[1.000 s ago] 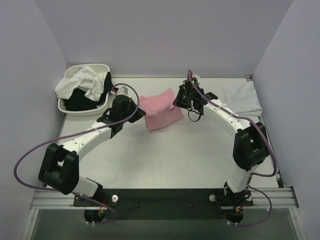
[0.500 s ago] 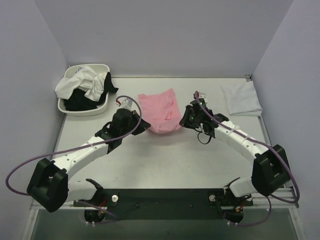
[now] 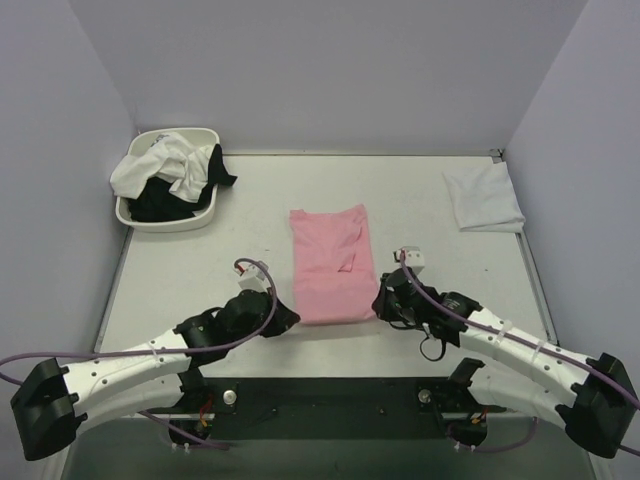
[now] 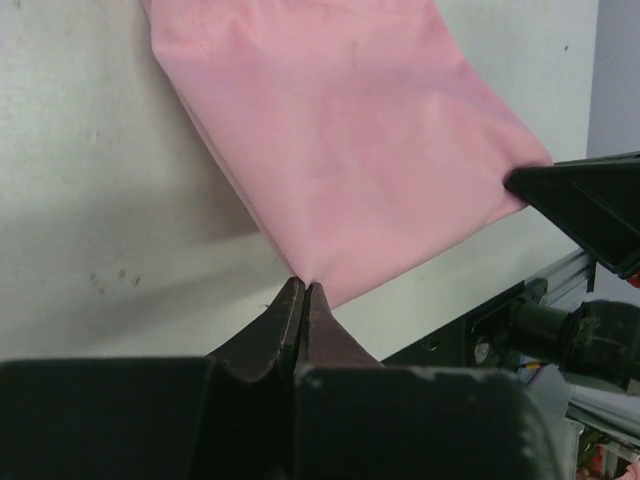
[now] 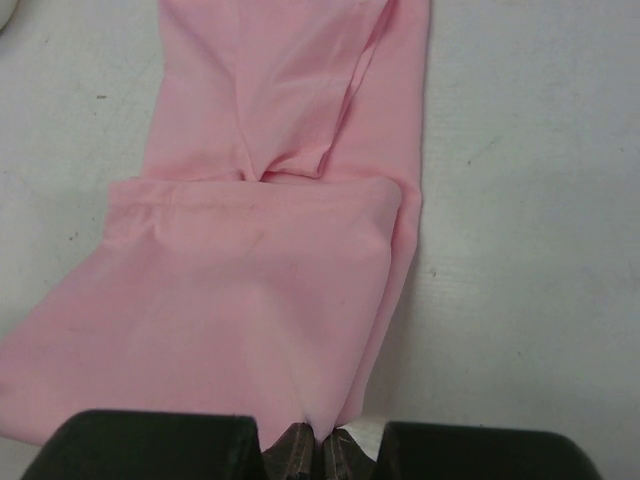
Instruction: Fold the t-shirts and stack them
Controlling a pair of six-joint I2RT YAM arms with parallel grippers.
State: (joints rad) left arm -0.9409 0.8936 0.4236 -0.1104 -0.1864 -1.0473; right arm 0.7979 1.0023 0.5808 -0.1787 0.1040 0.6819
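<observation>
The pink t-shirt (image 3: 330, 265) is recorded spread at the middle of the table (image 3: 200, 280) as a narrow strip running far to near. Its near left corner is pinched between the closed fingers of the left gripper (image 3: 288, 318), and its near right corner is clamped by the right gripper (image 3: 379, 303). A folded white t-shirt (image 3: 483, 198) is noted at the far right. Crumpled shirts (image 3: 165, 170), white and black, are heaped in the basin (image 3: 165, 225) at the far left.
</observation>
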